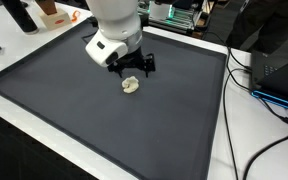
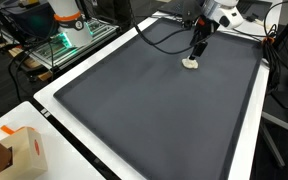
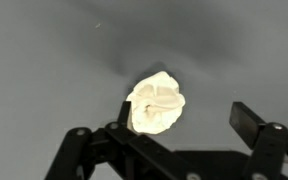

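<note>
The end effector (image 1: 133, 69) stands wide open and holds nothing, its two dark fingers (image 3: 246, 118) well apart and pointing down at the bench. Just below it lies a wad (image 1: 131, 85), small, crumpled and cream-white, which could be paper or cloth. In the wrist view the end effector (image 3: 184, 128) comes in from the bottom edge and the wad (image 3: 156, 103) sits off the middle of the gap, against the tip of one finger and well apart from the other. Whether that tip touches it I cannot tell. In both exterior views the end effector (image 2: 197, 50) hangs close over the wad (image 2: 191, 63), with the white arm (image 1: 117, 20) rising steeply behind it. The wad rests on a dark grey mat (image 1: 84, 110) that covers nearly the whole bench (image 1: 222, 120), leaving only a white border along the edges. It lies nearer the bench edge where the arm stands than the opposite edge, well in from the corners, and nothing else lies on the mat (image 2: 154, 105). Black cables (image 1: 240, 95) run along one side edge of the bench beside a dark device (image 1: 280, 70). In an exterior view a cardboard box (image 2: 20, 152) stands off the near corner, and a rack (image 2: 62, 40) with green lights stands beyond the long side edge.
</note>
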Robot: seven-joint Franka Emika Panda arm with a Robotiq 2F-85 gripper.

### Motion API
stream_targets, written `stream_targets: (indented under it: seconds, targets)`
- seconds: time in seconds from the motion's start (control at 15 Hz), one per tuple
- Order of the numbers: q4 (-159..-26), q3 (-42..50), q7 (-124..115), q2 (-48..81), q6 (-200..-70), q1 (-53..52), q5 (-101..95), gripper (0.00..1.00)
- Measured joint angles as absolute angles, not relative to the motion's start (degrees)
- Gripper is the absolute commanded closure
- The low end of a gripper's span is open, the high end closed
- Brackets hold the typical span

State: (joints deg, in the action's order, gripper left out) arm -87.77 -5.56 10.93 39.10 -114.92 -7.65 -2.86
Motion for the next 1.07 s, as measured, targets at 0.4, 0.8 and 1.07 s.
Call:
stream_targets:
  seconds: [0.4,0.8,1.07]
  targets:
    - [-88.7,-5.3,10.9,41.0,-119.3,-7.6,-3.6,0.00]
    - [-89.1,-5.1,10.9,42.0,-120.7,-7.6,-4.2,0.21]
    - [-89.2,-5.0,10.9,42.0,-121.1,-7.6,-5.2,0.54]
